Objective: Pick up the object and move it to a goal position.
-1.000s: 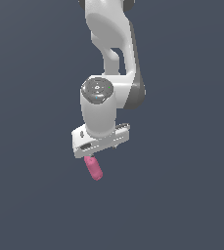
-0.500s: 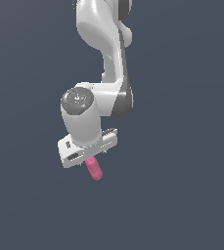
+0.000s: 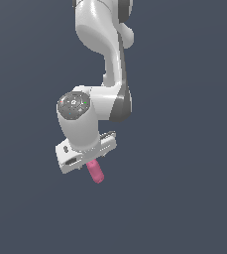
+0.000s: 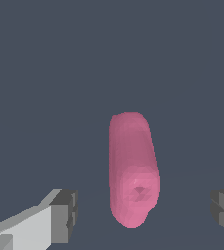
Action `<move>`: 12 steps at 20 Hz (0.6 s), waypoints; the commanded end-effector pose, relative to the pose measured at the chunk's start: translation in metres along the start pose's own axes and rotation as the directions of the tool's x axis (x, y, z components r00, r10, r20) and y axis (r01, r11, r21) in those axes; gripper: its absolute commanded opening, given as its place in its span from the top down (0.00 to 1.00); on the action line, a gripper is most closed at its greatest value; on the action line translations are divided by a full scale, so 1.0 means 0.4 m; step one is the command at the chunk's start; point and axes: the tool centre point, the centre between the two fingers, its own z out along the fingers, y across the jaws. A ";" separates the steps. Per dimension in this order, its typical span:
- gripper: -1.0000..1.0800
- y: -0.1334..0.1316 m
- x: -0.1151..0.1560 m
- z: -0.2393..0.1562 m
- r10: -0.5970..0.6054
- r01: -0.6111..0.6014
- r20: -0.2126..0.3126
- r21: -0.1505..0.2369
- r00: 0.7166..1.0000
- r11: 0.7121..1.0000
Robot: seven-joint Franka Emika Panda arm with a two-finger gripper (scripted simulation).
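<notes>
The object point(image 3: 95, 172) is a small pink lumpy cylinder, and its upper end is hidden under the white hand in the exterior view. My gripper point(image 3: 86, 159) hangs right over it, with the fingers hidden by the hand there. In the wrist view the object point(image 4: 132, 168) shows its dimpled end and lies between the two grey fingertips point(image 4: 64, 215). My gripper point(image 4: 145, 212) is open, with a clear gap on each side of the object and neither pad touching it.
The white arm point(image 3: 105, 54) comes down from the top of the exterior view. Behind everything is a plain dark grey-blue surface point(image 3: 184, 198), with no other objects or edges in sight.
The wrist and hand have shifted toward the exterior view's left and slightly down. The pink object has stayed where it was.
</notes>
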 end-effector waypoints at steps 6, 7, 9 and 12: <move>0.04 -0.001 -0.002 0.078 -0.002 0.002 0.000 0.001 1.000 1.000; 0.04 -0.001 -0.002 0.091 -0.003 0.003 0.000 0.001 1.000 1.000; 0.04 -0.002 -0.002 0.111 -0.004 0.004 0.000 0.001 1.000 1.000; 0.04 -0.002 -0.002 0.127 -0.004 0.004 0.000 0.001 1.000 1.000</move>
